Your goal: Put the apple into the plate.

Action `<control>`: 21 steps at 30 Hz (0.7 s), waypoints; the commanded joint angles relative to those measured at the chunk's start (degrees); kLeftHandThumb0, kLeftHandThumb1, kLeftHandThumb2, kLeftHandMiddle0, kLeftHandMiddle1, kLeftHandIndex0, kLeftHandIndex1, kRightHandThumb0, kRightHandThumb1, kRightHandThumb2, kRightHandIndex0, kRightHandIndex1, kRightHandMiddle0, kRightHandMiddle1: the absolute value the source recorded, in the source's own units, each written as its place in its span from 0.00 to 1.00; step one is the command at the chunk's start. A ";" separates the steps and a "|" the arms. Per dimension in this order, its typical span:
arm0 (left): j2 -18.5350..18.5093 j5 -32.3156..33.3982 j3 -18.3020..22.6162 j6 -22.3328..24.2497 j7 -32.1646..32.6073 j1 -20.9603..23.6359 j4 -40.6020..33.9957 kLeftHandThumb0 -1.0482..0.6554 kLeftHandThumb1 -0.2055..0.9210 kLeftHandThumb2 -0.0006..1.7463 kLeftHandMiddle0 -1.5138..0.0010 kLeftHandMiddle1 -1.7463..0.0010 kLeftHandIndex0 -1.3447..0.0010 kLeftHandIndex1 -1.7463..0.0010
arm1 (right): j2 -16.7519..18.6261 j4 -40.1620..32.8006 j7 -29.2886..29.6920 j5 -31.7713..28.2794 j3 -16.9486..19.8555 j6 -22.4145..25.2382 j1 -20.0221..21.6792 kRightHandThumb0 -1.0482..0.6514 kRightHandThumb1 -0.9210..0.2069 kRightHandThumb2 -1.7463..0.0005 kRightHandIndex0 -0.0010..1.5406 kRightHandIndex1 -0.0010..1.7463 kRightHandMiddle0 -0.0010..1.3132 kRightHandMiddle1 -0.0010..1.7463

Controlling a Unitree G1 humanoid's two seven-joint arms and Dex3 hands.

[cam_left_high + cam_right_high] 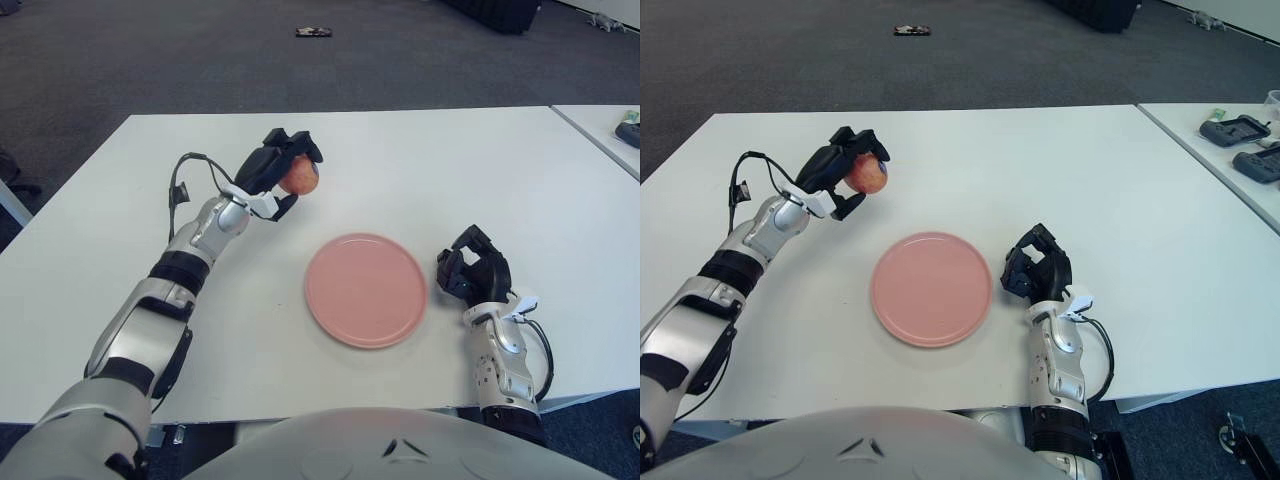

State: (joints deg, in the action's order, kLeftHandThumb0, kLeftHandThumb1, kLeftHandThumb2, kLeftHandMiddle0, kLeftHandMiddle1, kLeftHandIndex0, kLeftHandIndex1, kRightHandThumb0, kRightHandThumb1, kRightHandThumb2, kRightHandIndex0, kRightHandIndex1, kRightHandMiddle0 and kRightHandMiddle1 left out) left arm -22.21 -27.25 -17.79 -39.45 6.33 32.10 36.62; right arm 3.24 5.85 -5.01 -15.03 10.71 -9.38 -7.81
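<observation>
Apple (300, 177), pinched in the curled fingers (283, 152) of the left hand (272, 178), hangs above the desk (420, 170), short of the pink plate (366, 289) lying below and right of those fingers. Releasing here would likely drop it onto bare desk and let it roll. Right hand (473, 272), fingers curled on nothing, shows beside the plate. White desk; dark carpet (150, 60) beyond.

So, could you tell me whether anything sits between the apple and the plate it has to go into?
Nothing visible does. The left hand holds the apple up, behind and left of the pink plate, with only bare table between. The right hand shows right of the plate.
</observation>
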 commanded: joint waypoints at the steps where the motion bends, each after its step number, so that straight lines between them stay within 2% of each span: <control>1: -0.77 1.43 0.63 -1.67 -2.25 -1.15 -4.14 0.61 0.09 1.00 0.35 0.09 0.48 0.00 | 0.08 1.36 -0.39 -0.68 0.00 1.96 -1.09 0.32 0.59 0.19 0.78 1.00 0.51 1.00; 7: -1.04 2.32 0.21 -2.65 -7.48 -4.26 -11.18 0.61 0.09 1.00 0.35 0.09 0.48 0.00 | 0.13 1.26 -0.12 -0.45 0.13 2.70 -1.10 0.32 0.58 0.20 0.77 1.00 0.50 1.00; 13: -0.14 0.19 -2.28 -4.11 -9.92 -8.59 -18.73 0.61 0.09 1.00 0.35 0.08 0.48 0.00 | 0.34 1.65 0.13 0.38 0.02 1.07 -1.15 0.32 0.59 0.19 0.78 1.00 0.51 1.00; 21: 0.64 1.12 -4.39 -9.08 -13.07 -8.17 -17.27 0.61 0.09 1.00 0.35 0.08 0.48 0.00 | 0.22 1.88 -1.34 -0.67 0.02 0.76 -1.34 0.32 0.60 0.19 0.79 1.00 0.51 1.00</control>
State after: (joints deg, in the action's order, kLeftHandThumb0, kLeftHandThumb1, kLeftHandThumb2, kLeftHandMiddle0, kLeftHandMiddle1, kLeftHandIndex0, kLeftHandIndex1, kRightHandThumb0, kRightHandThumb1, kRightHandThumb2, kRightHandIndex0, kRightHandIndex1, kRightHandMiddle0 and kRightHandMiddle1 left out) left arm -21.37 -26.23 -22.09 -46.88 -5.97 22.76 18.69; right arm 3.21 6.11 -6.11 -15.04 10.81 -10.25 -7.91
